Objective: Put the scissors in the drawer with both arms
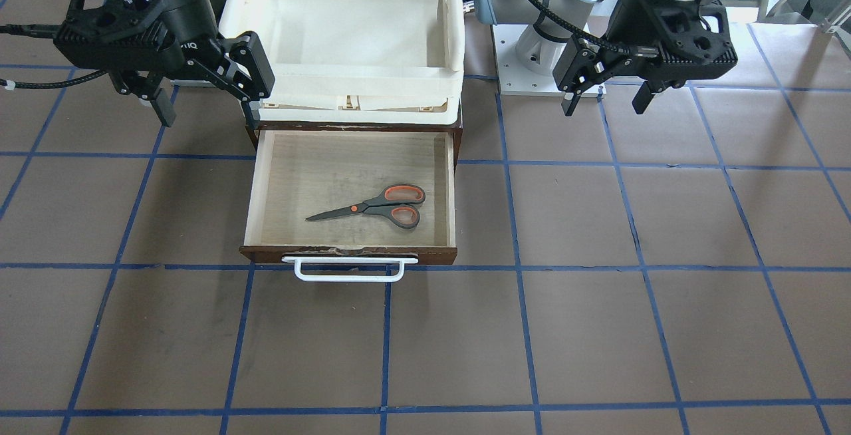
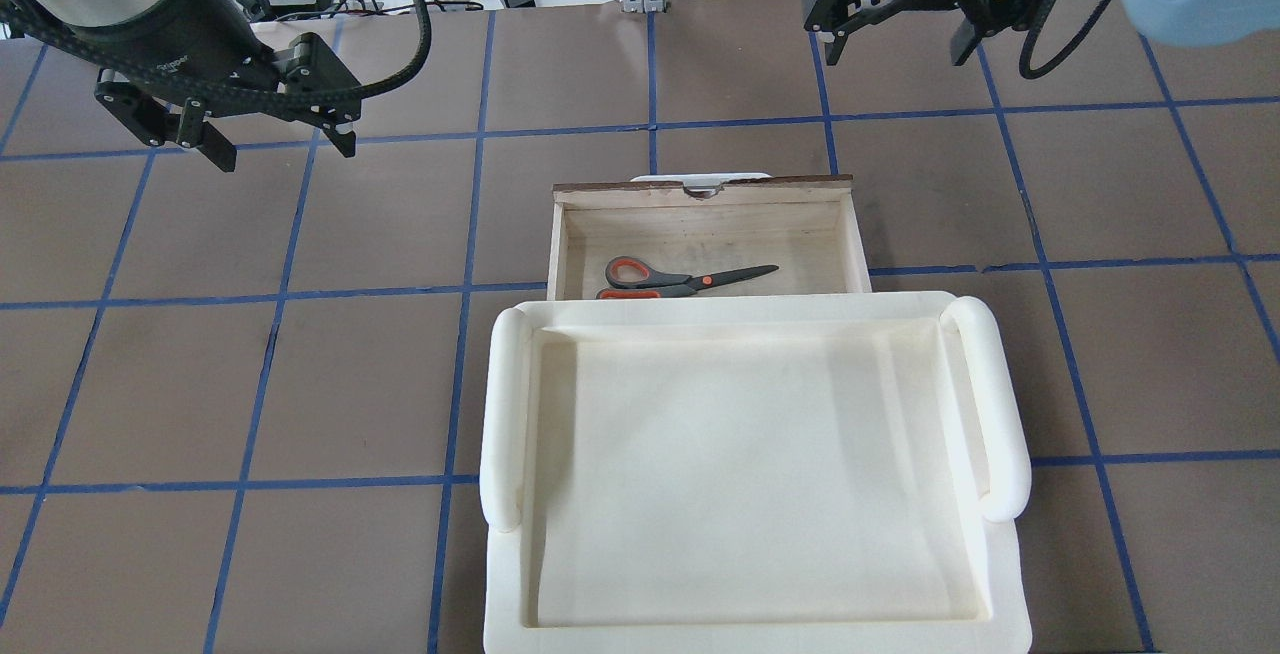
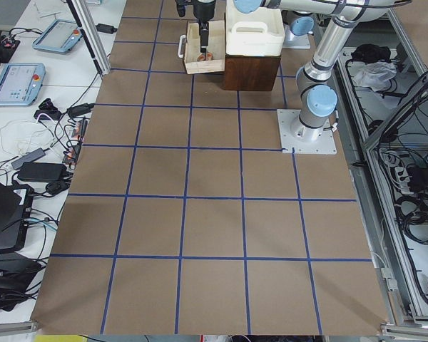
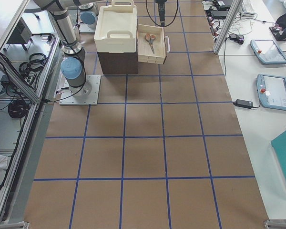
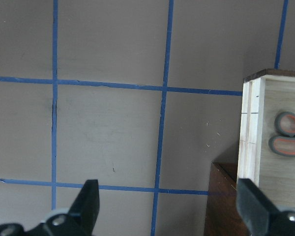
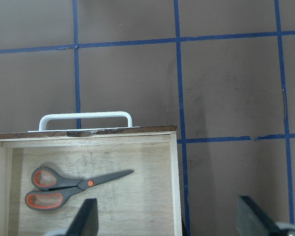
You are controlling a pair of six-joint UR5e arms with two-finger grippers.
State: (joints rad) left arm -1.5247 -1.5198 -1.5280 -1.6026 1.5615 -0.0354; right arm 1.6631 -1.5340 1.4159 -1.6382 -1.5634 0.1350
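**Scissors in the drawer; both end effectors clear and empty**

Front-facing view: the scissors (image 1: 372, 207) lie flat on the floor of the drawer (image 1: 251, 195), closed, blades pointing to the view's left, loops towards its right. The drawer is pulled fully out, with its white handle (image 1: 349, 269) on the near side. The right end effector (image 1: 209, 116) hangs at the drawer's far-left corner, fingers spread, nothing between them. The left end effector (image 1: 605, 104) hangs well off to the right over bare worktop (image 1: 598, 328), likewise spread and empty.

Overhead view: the cream tray (image 2: 505, 404) sits on top of the cabinet, and its edge hides part of one scissor loop. Both end effectors are up and away from the drawer.

Side views: the drawer juts from the cabinet with the scissors inside. Too small to read finger state.

Left wrist view: released fingers (image 5: 88, 201) frame bare worktop. The drawer's side wall and the orange-lined loops show at the right edge.

Right wrist view: looks straight down on the scissors, resting clear of the drawer walls. The fingers are apart.

Judgement: the placing looks done, since the scissors are inside and untouched. The drawer is not pushed in. The task sentence does not ask for that, so little or nothing seems left beyond it.
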